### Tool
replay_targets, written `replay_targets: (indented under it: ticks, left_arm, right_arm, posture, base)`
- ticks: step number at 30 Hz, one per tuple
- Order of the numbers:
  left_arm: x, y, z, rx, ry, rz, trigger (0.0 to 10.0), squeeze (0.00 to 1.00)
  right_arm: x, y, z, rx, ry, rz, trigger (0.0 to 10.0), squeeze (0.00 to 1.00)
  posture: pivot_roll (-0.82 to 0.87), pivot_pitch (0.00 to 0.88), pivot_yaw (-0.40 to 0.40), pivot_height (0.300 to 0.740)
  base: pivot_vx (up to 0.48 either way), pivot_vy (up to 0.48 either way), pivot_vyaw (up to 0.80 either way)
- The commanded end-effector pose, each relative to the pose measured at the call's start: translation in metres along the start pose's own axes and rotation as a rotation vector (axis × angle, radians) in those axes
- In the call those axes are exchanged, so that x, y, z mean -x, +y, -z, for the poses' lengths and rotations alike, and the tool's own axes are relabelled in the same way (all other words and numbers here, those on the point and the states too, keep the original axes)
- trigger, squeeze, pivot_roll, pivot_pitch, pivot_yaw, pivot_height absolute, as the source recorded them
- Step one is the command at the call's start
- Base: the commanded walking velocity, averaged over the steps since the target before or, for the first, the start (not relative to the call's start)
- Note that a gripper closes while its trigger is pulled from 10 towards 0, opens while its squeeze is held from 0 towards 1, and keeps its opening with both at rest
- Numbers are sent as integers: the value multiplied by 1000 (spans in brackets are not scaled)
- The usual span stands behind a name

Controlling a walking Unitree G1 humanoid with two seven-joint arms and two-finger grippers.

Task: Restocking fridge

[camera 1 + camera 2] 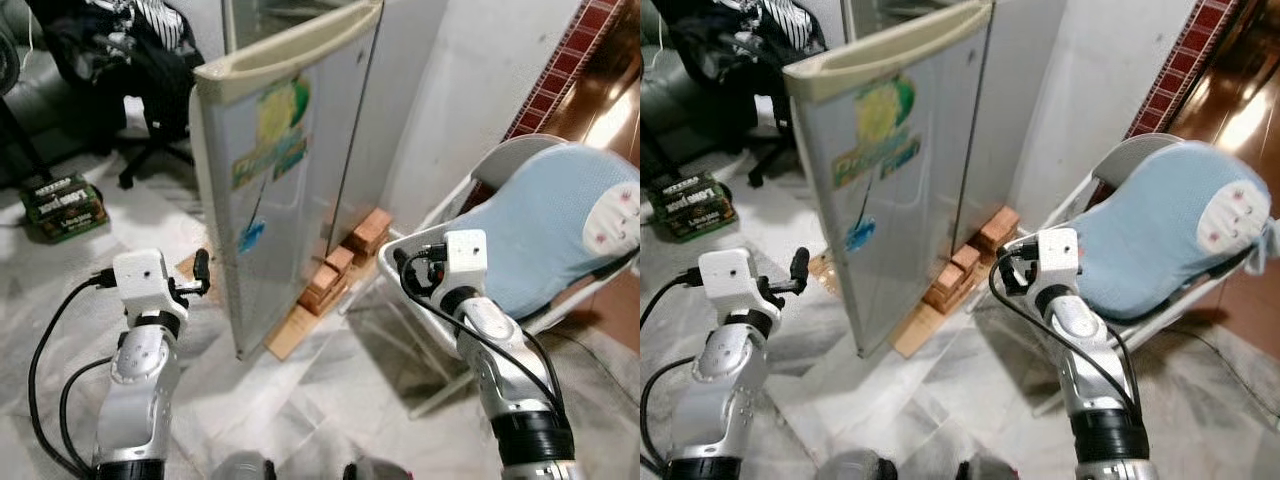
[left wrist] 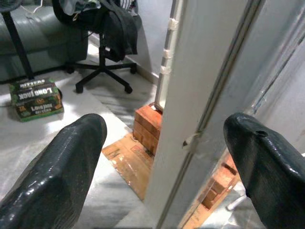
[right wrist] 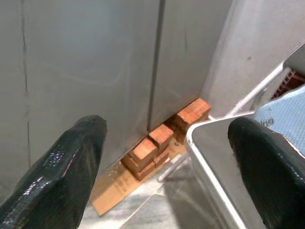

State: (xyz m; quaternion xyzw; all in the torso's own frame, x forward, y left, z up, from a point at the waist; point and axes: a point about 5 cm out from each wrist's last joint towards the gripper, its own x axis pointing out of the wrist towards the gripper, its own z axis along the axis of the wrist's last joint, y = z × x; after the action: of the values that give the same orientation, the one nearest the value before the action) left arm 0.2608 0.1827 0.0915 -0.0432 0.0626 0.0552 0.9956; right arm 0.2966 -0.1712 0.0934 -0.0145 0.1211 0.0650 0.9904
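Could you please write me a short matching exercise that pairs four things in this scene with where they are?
Things:
1. bricks
2. green box
3. blue cushion
4. sticker

Places:
A. on the folding chair
B. on the fridge door
C. under the fridge
D. on the floor near the office chair

Pairs: 1-C, 2-D, 3-A, 4-B
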Motion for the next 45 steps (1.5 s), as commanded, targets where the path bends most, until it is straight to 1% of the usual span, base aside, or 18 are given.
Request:
replay_targets:
  ticks: [1, 4, 8, 15, 16, 19, 27, 38, 41, 45]
  left_arm:
    - [-1, -4, 0, -6, -5, 20, 10000, 0]
    - [0, -4, -2, 3, -17, 43, 10000, 0]
    - [0, -3, -2, 6, -24, 49, 10000, 0]
    - [0, -2, -1, 11, -22, 47, 10000, 0]
    - [0, -1, 1, 15, -5, 32, 10000, 0]
    - [0, -2, 2, 37, 6, 23, 10000, 0]
    - [-1, -2, 2, 17, 1, 18, 10000, 0]
    - [-1, -4, 3, 15, 6, -7, 10000, 0]
    - [0, 0, 6, 28, 37, -44, 10000, 0]
    - [0, 0, 6, 23, 39, -46, 10000, 0]
  right_arm:
    - [0, -4, -1, 5, -5, 15, 10000, 0]
    - [-1, -4, -2, 10, -12, 19, 10000, 0]
    - [-1, -4, -2, 6, -18, 24, 10000, 0]
    - [-1, -5, -4, 6, -34, 29, 10000, 0]
    - [-1, -4, -4, 4, -34, 29, 10000, 0]
    - [-1, -4, -3, 0, -30, 28, 10000, 0]
    - [-2, -1, -2, 0, -29, 20, 10000, 0]
    - [-6, 0, -1, -6, -20, 19, 10000, 0]
    - [-8, 2, 0, -17, -15, 25, 10000, 0]
    - [-12, 5, -3, -20, -23, 20, 10000, 0]
  posture:
    - [14, 6, -48, 740]
    - [15, 2, -48, 740]
    - [15, 2, -48, 740]
    - [13, 4, -46, 740]
    - [13, 4, -46, 740]
    - [12, 7, -46, 740]
    - [16, 8, -50, 740]
    - [21, 9, -51, 740]
    - [23, 9, -51, 740]
    - [26, 11, -53, 740]
  base:
    - [0, 0, 0]
    - [0, 0, 0]
    - [293, 0, 0]
    - [462, 0, -537]
    - [251, 0, 0]
    - [0, 255, 0]
    - [0, 458, 0]
    - [0, 0, 0]
    - [0, 0, 0]
    - [0, 447, 0]
